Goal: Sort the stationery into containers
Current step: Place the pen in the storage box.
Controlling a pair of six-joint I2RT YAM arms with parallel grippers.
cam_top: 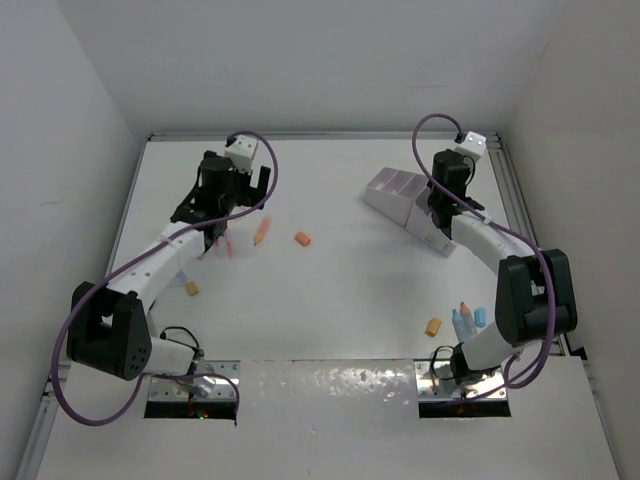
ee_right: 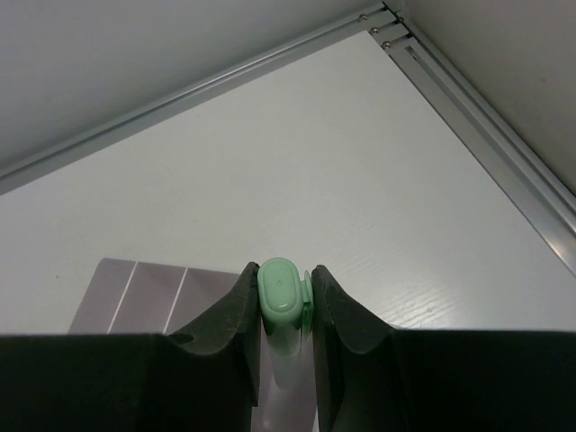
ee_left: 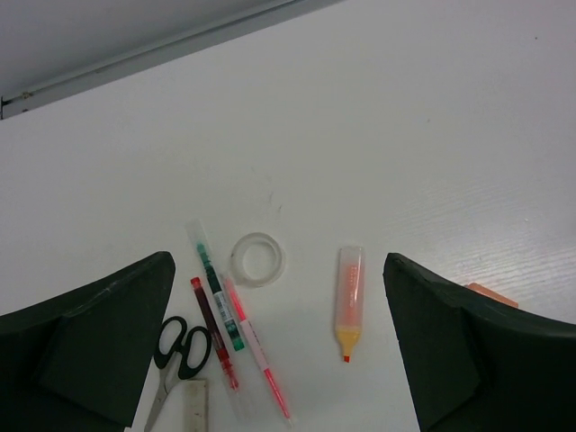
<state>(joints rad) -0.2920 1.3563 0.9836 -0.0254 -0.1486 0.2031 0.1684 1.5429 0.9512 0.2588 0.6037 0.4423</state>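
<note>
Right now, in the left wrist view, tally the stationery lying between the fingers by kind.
Pens: 3 (green pen, dark red pen, pink pen)
Orange highlighter: 1
Tape ring: 1
Scissors: 1
Pale flat piece, cut off by the frame: 1
Total: 7

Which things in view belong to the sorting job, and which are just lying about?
Job: organiser, tape ring, scissors, orange highlighter, green pen, orange eraser, blue-capped bottles, green-capped item held in right gripper.

Not job: purple cables, table-edge rail. These are fixtures; no loose clutter visible.
</note>
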